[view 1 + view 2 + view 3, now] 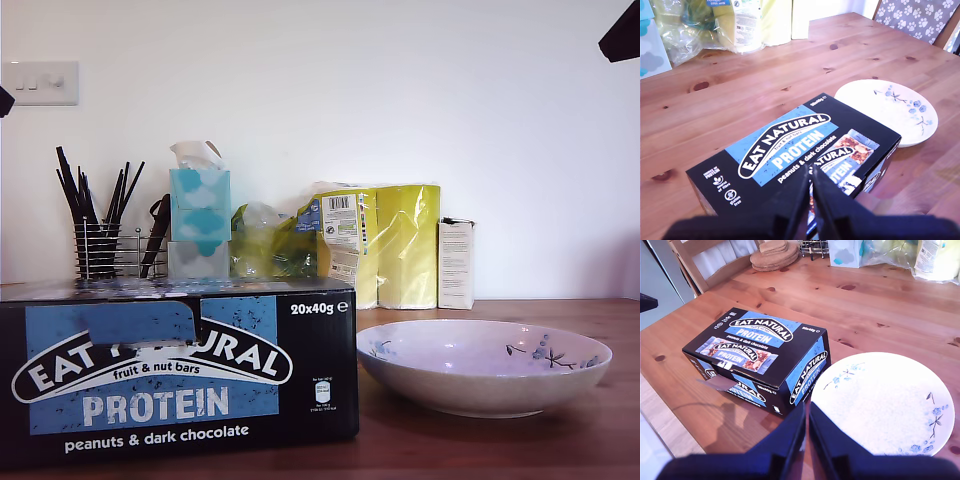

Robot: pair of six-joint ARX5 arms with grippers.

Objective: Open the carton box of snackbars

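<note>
jaws pressed together, above carton box [790, 155], bowl [880, 405] beside.

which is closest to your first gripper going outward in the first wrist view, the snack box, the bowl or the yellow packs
1. The carton box, right below my first gripper.
2. The bowl, just beyond the box's far end.
3. The yellow packs, across the table by the wall.
</note>
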